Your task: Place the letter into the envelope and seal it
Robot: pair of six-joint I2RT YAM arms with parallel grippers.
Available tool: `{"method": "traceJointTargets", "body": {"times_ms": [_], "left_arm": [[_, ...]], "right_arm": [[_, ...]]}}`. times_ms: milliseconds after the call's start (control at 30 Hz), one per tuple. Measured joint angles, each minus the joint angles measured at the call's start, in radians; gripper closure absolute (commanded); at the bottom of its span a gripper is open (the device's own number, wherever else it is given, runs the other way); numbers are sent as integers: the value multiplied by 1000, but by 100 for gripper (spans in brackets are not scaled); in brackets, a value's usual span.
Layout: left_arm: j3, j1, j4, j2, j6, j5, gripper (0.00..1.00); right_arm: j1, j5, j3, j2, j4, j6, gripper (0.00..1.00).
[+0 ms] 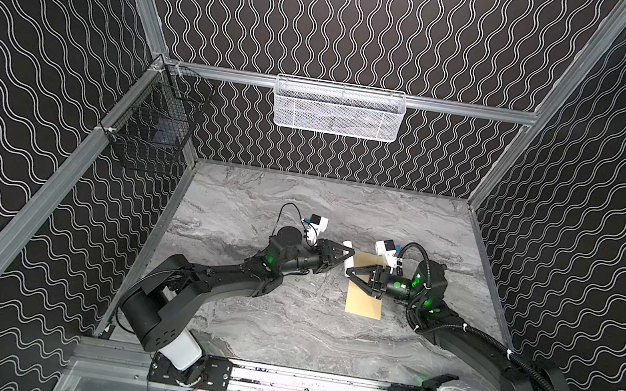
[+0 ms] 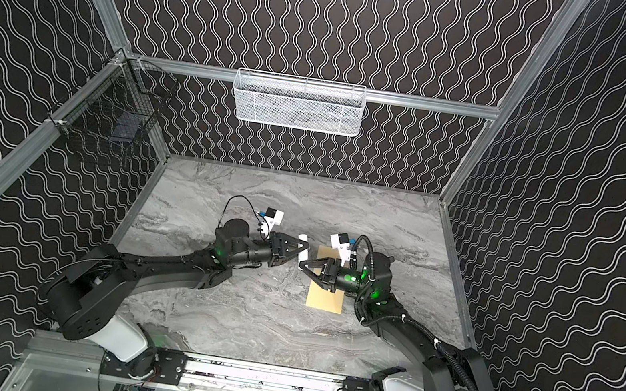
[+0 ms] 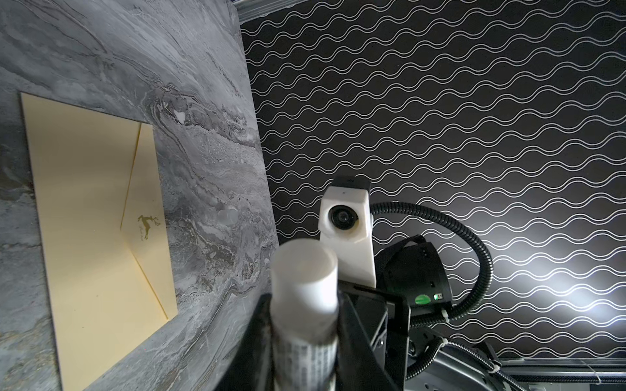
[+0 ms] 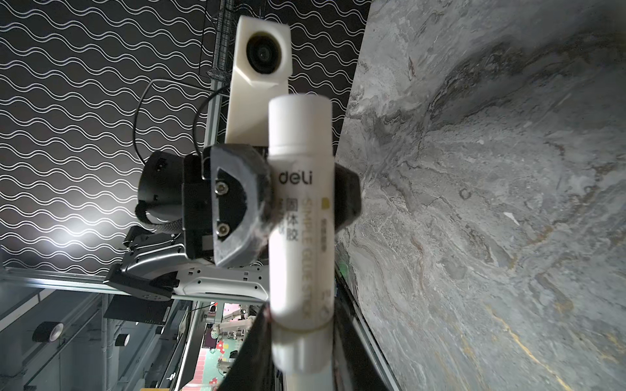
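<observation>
Black wall panels (image 1: 370,24) printed with thin white wavy lines enclose three sides of a work cell framed in ribbed aluminium rails (image 1: 26,219). A white mesh basket (image 1: 337,107) hangs on the rear rail, and a black wire basket (image 1: 154,118) hangs in the left rear corner. The tabletop (image 1: 283,326) is smooth and patterned like grey veined marble.

Two black jointed arms reach in from the front and meet near the middle. Between them is a glue stick (image 4: 298,270), a smooth white plastic cylinder with grey lettering, raised off the table. The left gripper (image 4: 298,203) is clamped around the tube's middle, one finger on each side. The right gripper (image 4: 301,355) takes one end of the tube. Its black fingers lie against both sides, pinching it, though that end is blurred.

The envelope (image 1: 364,305), a long tan paper rectangle with crisp edges, lies flat on the table under the right gripper, its long sides running front to back. In the left wrist view its triangular flap (image 3: 149,189) lies folded over the body and bears a small gold mark (image 3: 148,226). Bare marble surrounds the envelope on all sides, widest toward the left, and it lies well apart from every table edge.
</observation>
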Motion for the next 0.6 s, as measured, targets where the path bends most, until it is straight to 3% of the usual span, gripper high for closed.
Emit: {"method": "traceJointTargets", "body": {"times_ms": [133,333,600], "left_arm": [[3,0,-13,-4,0,-3,100],[26,0,-69,-20,22,-41,100],[58,1,-259,-22,78,-80,100]], "right_arm": [[2,16,33,-26,-108,-45,75],[42,149,195,-68,-510,-252,74],[237,550,453,19,-1003,-453,73]]}}
